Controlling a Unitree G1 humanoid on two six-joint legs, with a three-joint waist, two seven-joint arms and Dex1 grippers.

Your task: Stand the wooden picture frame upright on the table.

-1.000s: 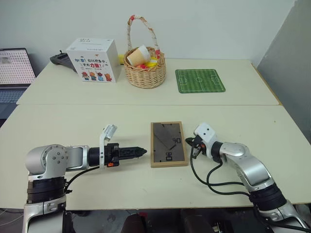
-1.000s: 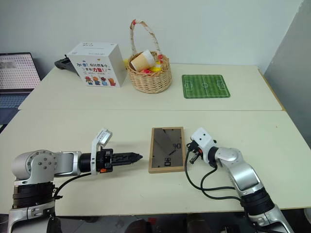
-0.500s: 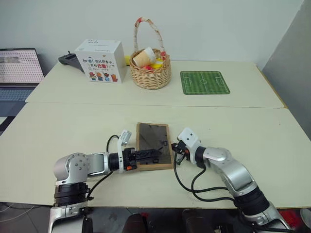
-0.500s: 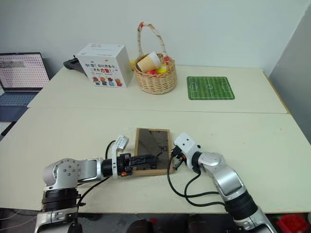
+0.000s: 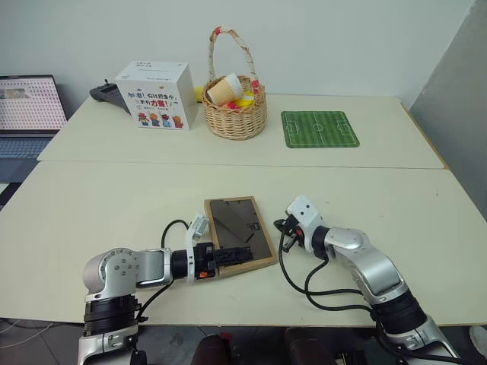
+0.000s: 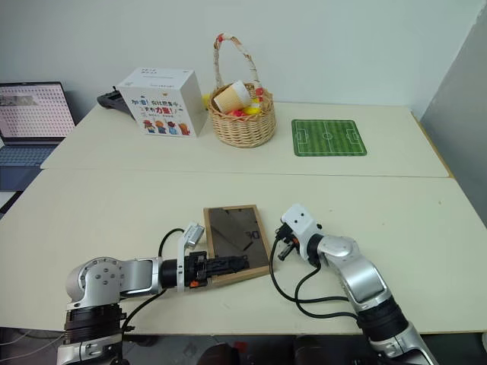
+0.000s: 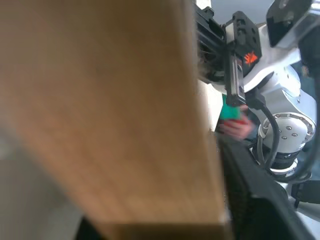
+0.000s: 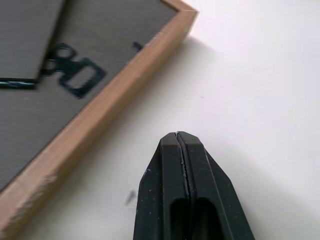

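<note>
At the far side you have a white printed box point(image 5: 155, 95), a wicker basket point(image 5: 233, 106) holding a paper cup point(image 5: 222, 89), a green soccer-field mat point(image 5: 319, 128), and a laptop point(image 5: 28, 104) at the left.

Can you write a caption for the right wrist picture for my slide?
The right tool, shut, hovers over the table beside the wooden picture frame.

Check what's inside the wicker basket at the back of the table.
In the wicker basket a tan paper cup leans on its side over yellow and red items. The basket wall hides whatever lies deeper, so those items can't be identified.
</note>
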